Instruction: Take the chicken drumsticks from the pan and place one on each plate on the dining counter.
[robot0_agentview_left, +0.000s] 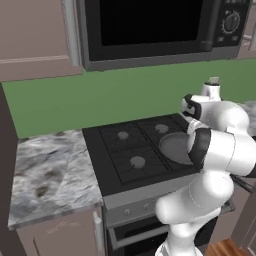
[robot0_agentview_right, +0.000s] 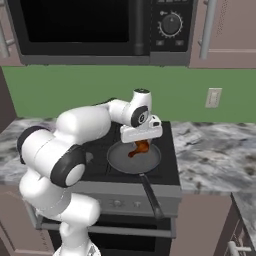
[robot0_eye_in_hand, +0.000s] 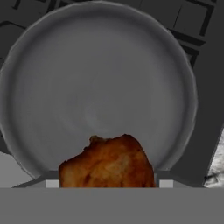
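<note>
The gripper (robot0_agentview_right: 142, 144) is pinching a drumstick (robot0_agentview_right: 140, 148) just above the pan (robot0_agentview_right: 120, 161) on the stove (robot0_agentview_right: 170, 165), so it should be rising straight up before swinging away.

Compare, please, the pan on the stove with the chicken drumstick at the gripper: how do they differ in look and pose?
The pan is round, smooth and grey, while the chicken drumstick is lumpy and orange-brown. The pan is much wider than the drumstick. The pan sits flat on the stove with its dark handle toward the front, while the drumstick hangs beneath the gripper, over the pan. Both are at the stove's right side.
</note>
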